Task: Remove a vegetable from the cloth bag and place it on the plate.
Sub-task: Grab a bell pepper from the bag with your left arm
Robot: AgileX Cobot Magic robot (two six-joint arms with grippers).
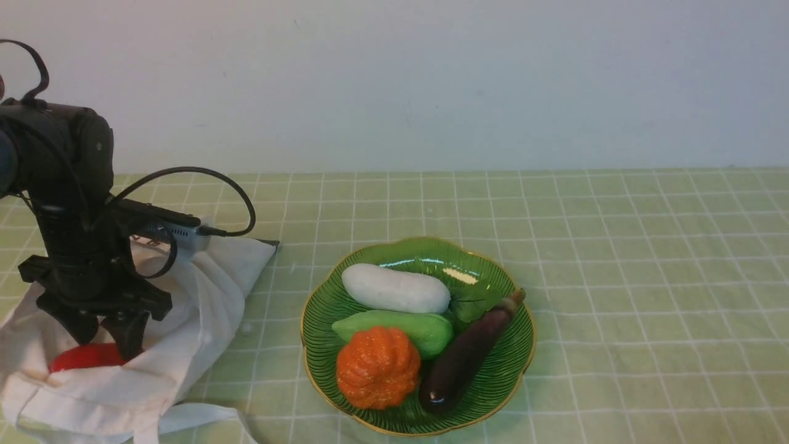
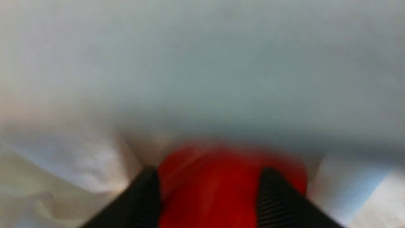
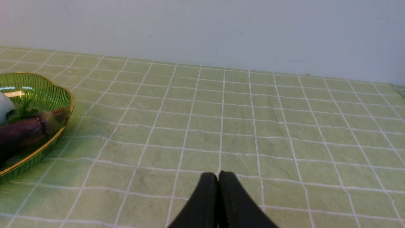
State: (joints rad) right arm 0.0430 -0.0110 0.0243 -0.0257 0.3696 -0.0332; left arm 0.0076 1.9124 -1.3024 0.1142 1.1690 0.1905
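Orange pumpkin [image 1: 377, 368] sits nearest, purple eggplant [image 1: 470, 353] just right of it, green vegetable [image 1: 394, 330] then white vegetable [image 1: 396, 288] farther back, over a checked tablecloth [image 1: 647, 277].

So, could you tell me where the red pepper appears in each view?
Front view: low left, red pepper in the white bag, under the left end effector.
Left wrist view: between the end effector's black fingers, against the bag.
Right wrist view: not in it.
Shared landmark: the white bag.

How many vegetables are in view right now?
5. Four on the plate: white vegetable rearmost, green vegetable mid, pumpkin front, eggplant right. Red pepper in the cloth bag, at the left tool. The bag may hide more.
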